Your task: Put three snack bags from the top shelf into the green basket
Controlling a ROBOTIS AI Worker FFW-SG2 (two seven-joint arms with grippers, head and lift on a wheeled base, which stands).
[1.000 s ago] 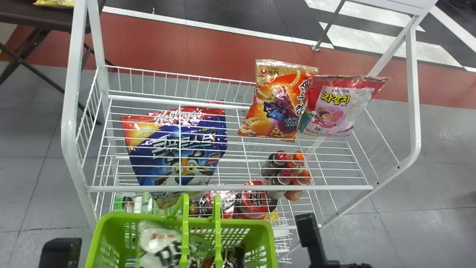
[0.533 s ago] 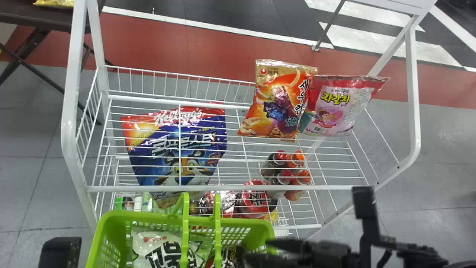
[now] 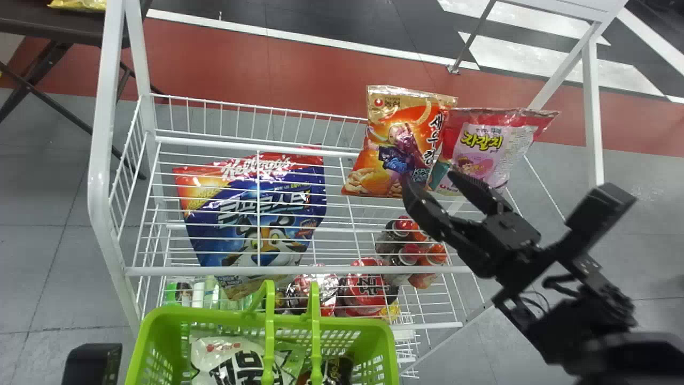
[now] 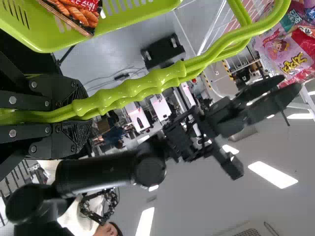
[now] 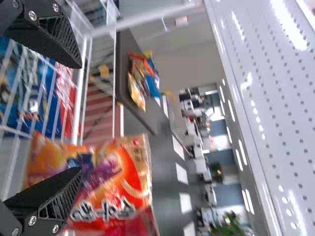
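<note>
Green basket (image 3: 355, 325) sits before the rack, its handles (image 4: 147, 88) pinched in our left gripper (image 4: 86, 114), which is closed on them. Our right gripper (image 3: 432, 181) stands wide open, nothing in it, at the near edge of the snack bags on the top shelf (image 3: 331, 270).

We judge the step in hand to be a grasp, likely on the orange bag (image 3: 394, 155); its neighbour, the pink bag (image 3: 483, 147), is the other candidate. Best we put one finger each side of a loose fold, clear of the wires, and close gently; a hard squeeze may pop the film or make it slip. The two bags overlap, so we should ease one sideways before lifting, lest its neighbour come along. Lift well over the front rail, then lower between the handles while the left side holds steady.

Counts: two bags stand out up top; the teal patch (image 3: 441, 174) between them is perhaps part of the pink one, perhaps a third. In the basket, at least two: a white bag (image 3: 222, 355) and a dark bag (image 3: 339, 369). Beneath the top wires, one blue bag (image 3: 235, 206) and four bottles (image 3: 410, 254). Handles, two.
</note>
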